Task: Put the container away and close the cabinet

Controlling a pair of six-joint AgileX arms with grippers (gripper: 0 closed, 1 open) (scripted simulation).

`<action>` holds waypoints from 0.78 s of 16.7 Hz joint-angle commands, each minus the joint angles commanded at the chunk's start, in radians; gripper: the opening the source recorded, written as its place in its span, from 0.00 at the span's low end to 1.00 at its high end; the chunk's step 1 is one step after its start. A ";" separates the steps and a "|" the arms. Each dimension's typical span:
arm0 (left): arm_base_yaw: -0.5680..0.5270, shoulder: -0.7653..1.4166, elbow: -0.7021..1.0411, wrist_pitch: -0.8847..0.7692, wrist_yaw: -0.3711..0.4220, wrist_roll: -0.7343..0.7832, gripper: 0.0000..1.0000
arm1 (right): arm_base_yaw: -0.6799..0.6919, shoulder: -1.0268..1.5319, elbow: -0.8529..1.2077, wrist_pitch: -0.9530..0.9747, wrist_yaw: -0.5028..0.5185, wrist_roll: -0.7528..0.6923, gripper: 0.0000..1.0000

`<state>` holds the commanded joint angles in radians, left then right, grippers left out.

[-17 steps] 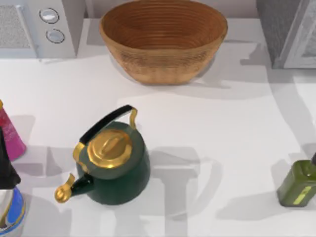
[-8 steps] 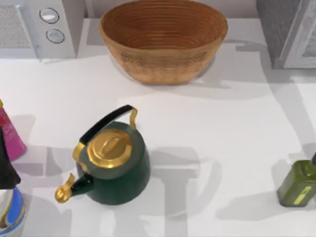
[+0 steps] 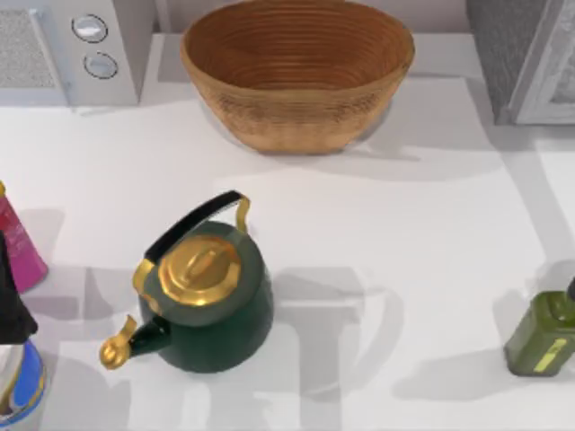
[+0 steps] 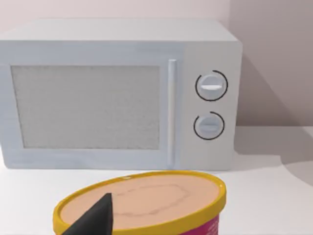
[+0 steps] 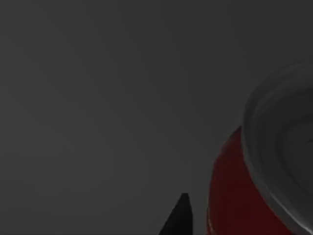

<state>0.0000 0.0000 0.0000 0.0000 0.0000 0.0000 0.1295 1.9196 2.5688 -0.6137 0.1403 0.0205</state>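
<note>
Your red container sits right beside the right gripper's dark fingertip, against a dim grey surface; you cannot tell whether it is gripped. On the table, open room lies between kettle and olive bottle.

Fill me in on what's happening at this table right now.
The small red cylindrical can with a silver metal top sits right beside the right gripper's dark fingertip in the right wrist view, against a dark grey surround, so it seems to be going into the cabinet. The left wrist view looks over a yellow-rimmed pink tub toward the white microwave. On the white table stand a dark green kettle with a gold lid, a woven brown basket and an olive-green square bottle.
</note>
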 joint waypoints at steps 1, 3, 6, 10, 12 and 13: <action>0.000 0.000 0.000 0.000 0.000 0.000 1.00 | -0.006 0.043 0.055 -0.015 -0.004 -0.001 0.00; 0.000 0.000 0.000 0.000 0.000 0.000 1.00 | -0.019 0.118 0.136 -0.044 -0.012 -0.001 0.00; 0.000 0.000 0.000 0.000 0.000 0.000 1.00 | -0.030 0.166 0.182 -0.064 -0.018 -0.001 0.00; 0.000 0.000 0.000 0.000 0.000 0.000 1.00 | -0.030 0.166 0.182 -0.064 -0.018 -0.001 0.00; 0.000 0.000 0.000 0.000 0.000 0.000 1.00 | -0.030 0.166 0.182 -0.064 -0.018 -0.001 0.15; 0.000 0.000 0.000 0.000 0.000 0.000 1.00 | -0.030 0.166 0.182 -0.064 -0.018 -0.001 0.23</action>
<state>0.0000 0.0000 0.0000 0.0000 0.0000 0.0000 0.0992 2.0854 2.7506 -0.6782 0.1219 0.0192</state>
